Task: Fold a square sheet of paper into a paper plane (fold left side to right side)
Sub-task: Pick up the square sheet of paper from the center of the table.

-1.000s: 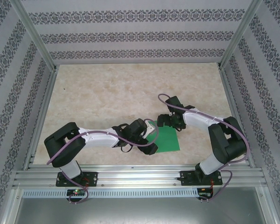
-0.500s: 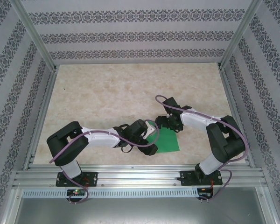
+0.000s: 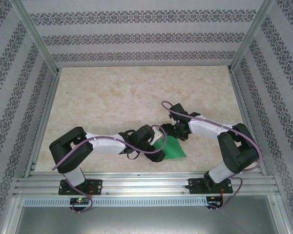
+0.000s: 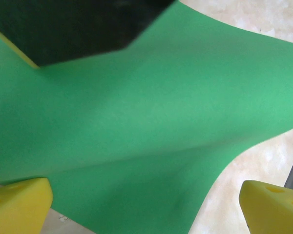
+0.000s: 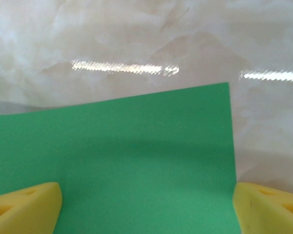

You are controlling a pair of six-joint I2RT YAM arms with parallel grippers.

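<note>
**Green sheet bowed between two wide-open end effectors**

The sheet of paper [image 3: 176, 148] is thin, matte and bright green, with no print on it. It sits on the tabletop [image 3: 112, 97] towards the near edge, between the two arms. From above it reads as an angular patch, with its left part hidden under the left end effector [image 3: 157, 144].

In the right wrist view the paper [image 5: 136, 156] looks flat, with a straight far edge that ends in a sharp corner on the right. In the left wrist view the paper [image 4: 146, 122] is not flat. It bows up with a soft ridge across it, and its lower right edge curves in.

The tabletop [image 5: 136, 39] is glossy beige with a marbled pattern, and it carries streaks of reflected light.

The left end effector [image 4: 146, 209] stands wide. Its yellow wedge-shaped pads [image 4: 19, 204] sit at opposite sides of the view with the paper spread between them, and neither pad clamps it. A dark angular block fills the upper left of that view; what it is cannot be told.

The right end effector [image 3: 172, 130] is at the sheet's far edge. Its pads [image 5: 24, 204] are also wide apart over the green surface, and the right end effector [image 5: 146, 209] grips nothing.
</note>
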